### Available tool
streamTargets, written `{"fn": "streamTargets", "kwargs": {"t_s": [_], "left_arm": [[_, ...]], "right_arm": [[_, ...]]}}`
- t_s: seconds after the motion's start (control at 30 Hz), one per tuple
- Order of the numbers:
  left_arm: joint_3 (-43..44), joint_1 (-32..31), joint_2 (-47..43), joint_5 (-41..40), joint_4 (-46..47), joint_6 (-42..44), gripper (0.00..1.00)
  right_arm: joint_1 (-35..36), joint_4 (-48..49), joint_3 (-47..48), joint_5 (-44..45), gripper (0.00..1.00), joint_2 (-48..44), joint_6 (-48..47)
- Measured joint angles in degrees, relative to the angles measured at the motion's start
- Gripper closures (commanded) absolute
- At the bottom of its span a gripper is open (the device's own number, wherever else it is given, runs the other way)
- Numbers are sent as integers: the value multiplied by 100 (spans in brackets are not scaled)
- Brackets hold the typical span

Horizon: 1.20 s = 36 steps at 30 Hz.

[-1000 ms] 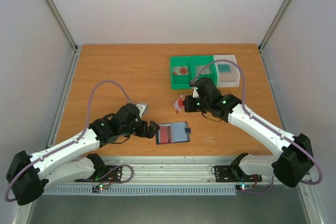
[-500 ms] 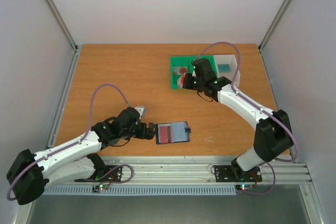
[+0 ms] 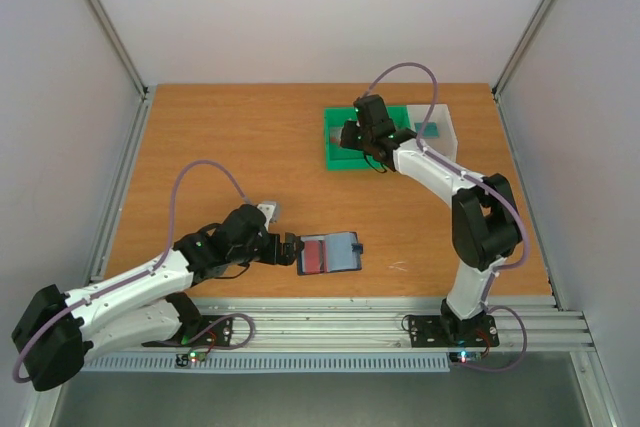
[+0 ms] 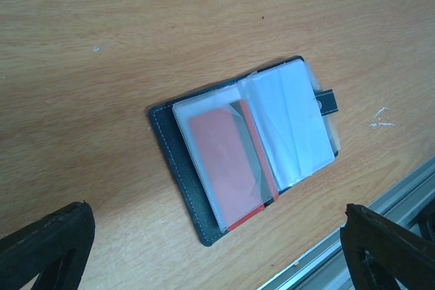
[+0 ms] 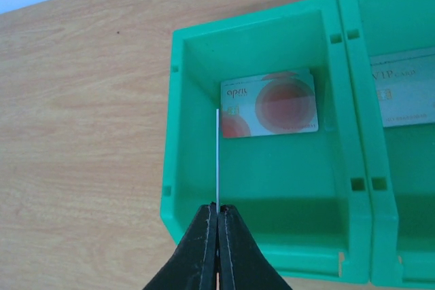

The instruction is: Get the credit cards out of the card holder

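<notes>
L arm lies low along the bench (image 3: 220,137), forearm stretched fwd, wrist pointing to its right. The left gripper (image 3: 291,249) is spread wide, grasping nothing. Just ahead of it, in line w/ the gap betw. its fingers, the card holder (image 4: 175,140) lies open and flat; whether a fingertip touches it, can't tell. A red card (image 4: 228,168) sits in its clear sleeve, not yet out. R arm rises from its base to a high elbow, then reaches far fwd and to its left, wrist tipped down over the green bin (image 5: 178,134). The right gripper (image 5: 217,214) is clenched on a thin card (image 5: 217,154), seen edge-on, sticking straight out ahead of the tips, close inside the bin's left wall. An "april" card (image 5: 270,111) lies flat on the bin floor ahead and a bit right of the held one; a VIP card (image 5: 408,96) is in the neighbouring green bin (image 5: 401,25), further right. Step in hand looks like the drop. To do it well: nudge slightly right off the wall, lower inside the rim, then open gently so the card tips flat w/o catching the rim.
</notes>
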Motion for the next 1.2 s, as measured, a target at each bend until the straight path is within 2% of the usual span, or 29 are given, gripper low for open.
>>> {"fn": "streamTargets", "kwargs": {"t_s": [0.33, 1.2], "left_arm": [[-24, 0, 0, 129, 52, -90, 1], [-52, 0, 81, 297, 111, -236, 1]], "right_arm": [[-61, 20, 907, 7, 99, 892, -39], [-310, -343, 2085, -614, 98, 2164, 81]]}}
